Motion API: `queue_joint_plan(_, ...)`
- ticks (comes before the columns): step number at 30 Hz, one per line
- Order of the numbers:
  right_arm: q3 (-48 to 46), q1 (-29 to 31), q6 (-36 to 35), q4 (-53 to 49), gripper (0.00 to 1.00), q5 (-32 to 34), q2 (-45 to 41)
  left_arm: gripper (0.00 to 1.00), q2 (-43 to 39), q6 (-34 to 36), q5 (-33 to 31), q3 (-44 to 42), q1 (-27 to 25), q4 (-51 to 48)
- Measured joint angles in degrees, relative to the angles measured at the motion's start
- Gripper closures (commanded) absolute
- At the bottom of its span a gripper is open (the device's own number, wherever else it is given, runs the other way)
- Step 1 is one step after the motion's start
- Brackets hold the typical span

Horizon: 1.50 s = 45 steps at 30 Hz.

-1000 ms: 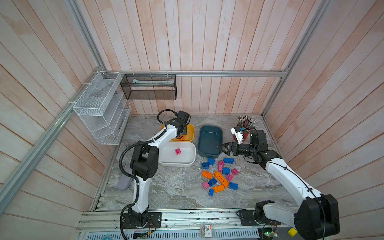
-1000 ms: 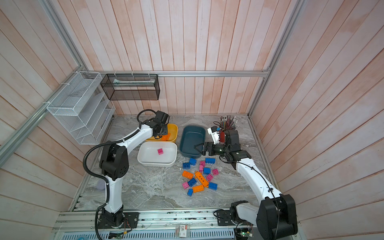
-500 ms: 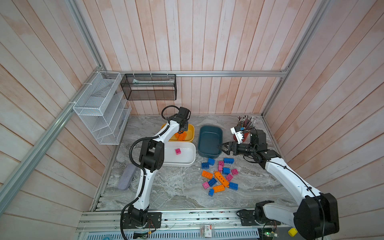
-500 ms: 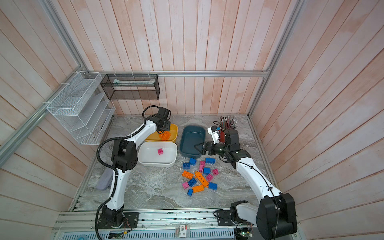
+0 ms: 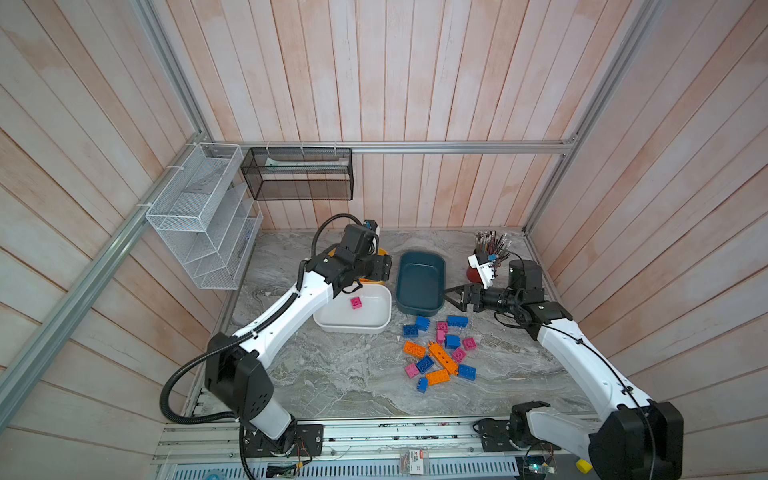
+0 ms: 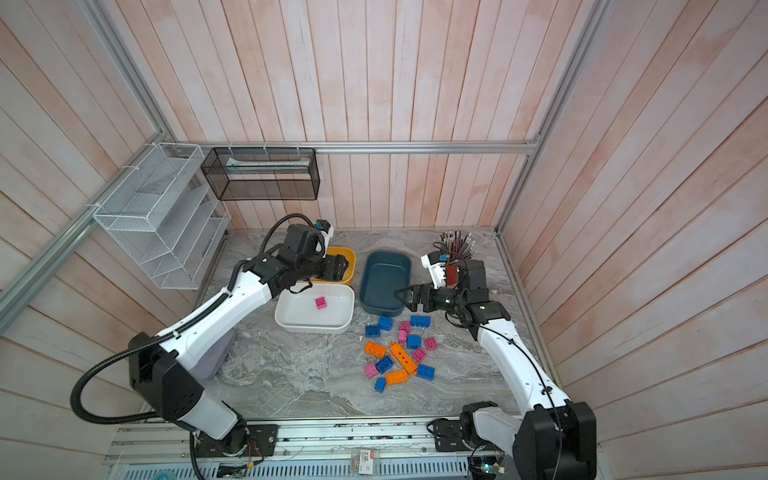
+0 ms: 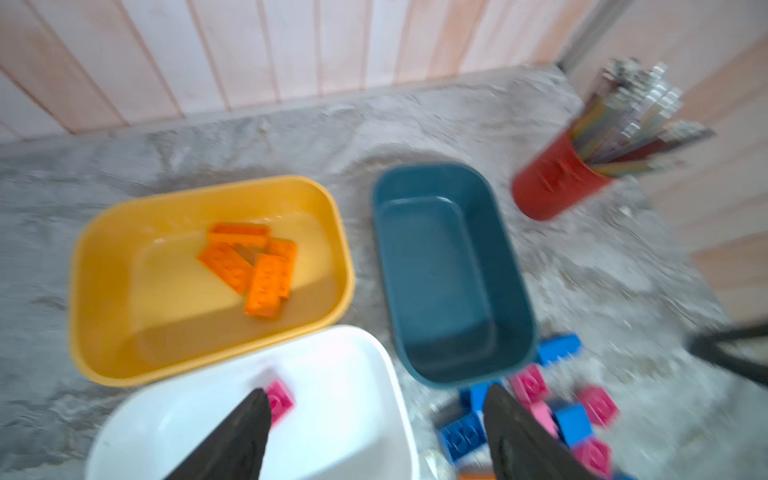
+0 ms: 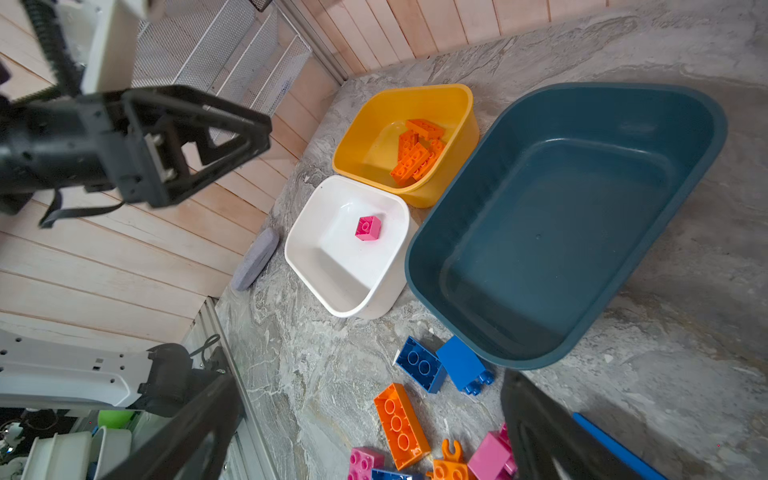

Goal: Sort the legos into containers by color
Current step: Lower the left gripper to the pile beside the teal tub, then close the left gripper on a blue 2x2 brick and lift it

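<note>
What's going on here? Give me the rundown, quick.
Lego sorting by color, early on. The yellow tub holds several orange bricks, the white tub one pink brick, the teal tub nothing. The rest, orange, blue and pink, lie in a loose pile on the table. The left gripper hangs by the yellow tub, jaws open and empty; the right gripper hovers at the teal tub's near corner, jaws open and empty too.

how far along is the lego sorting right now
Done: several orange bricks lie in the yellow tub, one pink brick in the white tub. In hand: nothing; the left gripper and right gripper are open. Left: the teal tub is empty, and the mixed pile of blue, pink and orange waits unsorted.
</note>
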Motion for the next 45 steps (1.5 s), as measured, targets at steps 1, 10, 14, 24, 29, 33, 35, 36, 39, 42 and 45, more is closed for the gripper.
queue_joint_plan(1, 0.0, 0.0, -0.48, -0.66, 0.02, 0.07, -0.42, 0.17, -1.77, -0.09, 0.24, -2.67, -2.14, 0.44)
queue_joint_plan(10, -0.31, 1.33, -6.29, -6.4, 0.02, 2.89, -3.93, 0.19, -6.86, 2.25, 4.76, -24.48, -13.68, 4.39)
queue_joint_plan(14, -1.27, 3.48, -9.11, -7.78, 0.02, 4.98, -6.6, 0.19, -8.44, 8.81, 8.72, -27.93, -14.49, 8.66)
queue_joint_plan(24, -4.2, 4.98, -15.08, -10.21, 0.02, 8.46, -10.29, 0.21, 6.4, 29.57, 12.48, -16.02, -13.22, 11.69)
queue_joint_plan(29, -4.2, 4.98, -16.98, -11.15, 0.02, 11.02, -11.08, 0.23, 12.68, 38.77, 15.65, -12.07, -10.16, 10.78)
queue_joint_plan(33, -4.2, 4.98, -17.97, -12.02, 0.02, 12.46, -12.35, 0.23, 16.7, 43.89, 17.18, -9.14, -8.41, 10.34)
queue_joint_plan(35, -4.2, 4.98, -18.21, -12.28, 0.02, 12.96, -12.61, 0.24, 18.36, 45.77, 17.64, -7.45, -7.89, 9.97)
queue_joint_plan(36, -4.2, 4.98, -18.29, -12.44, 0.02, 13.18, -12.63, 0.24, 19.19, 46.62, 17.92, -6.58, -7.69, 9.68)
queue_joint_plan(39, -4.2, 4.98, -18.6, -13.07, 0.02, 13.57, -12.63, 0.25, 21.11, 48.61, 18.53, -5.18, -7.56, 9.22)
queue_joint_plan(42, -4.2, 4.98, -19.08, -13.25, 0.02, 13.81, -12.46, 0.27, 22.29, 50.07, 18.99, -5.11, -7.56, 8.46)
queue_joint_plan(45, -4.2, 4.94, -19.34, -13.27, 0.02, 14.21, -12.13, 0.28, 23.47, 51.12, 19.65, -5.07, -7.56, 7.56)
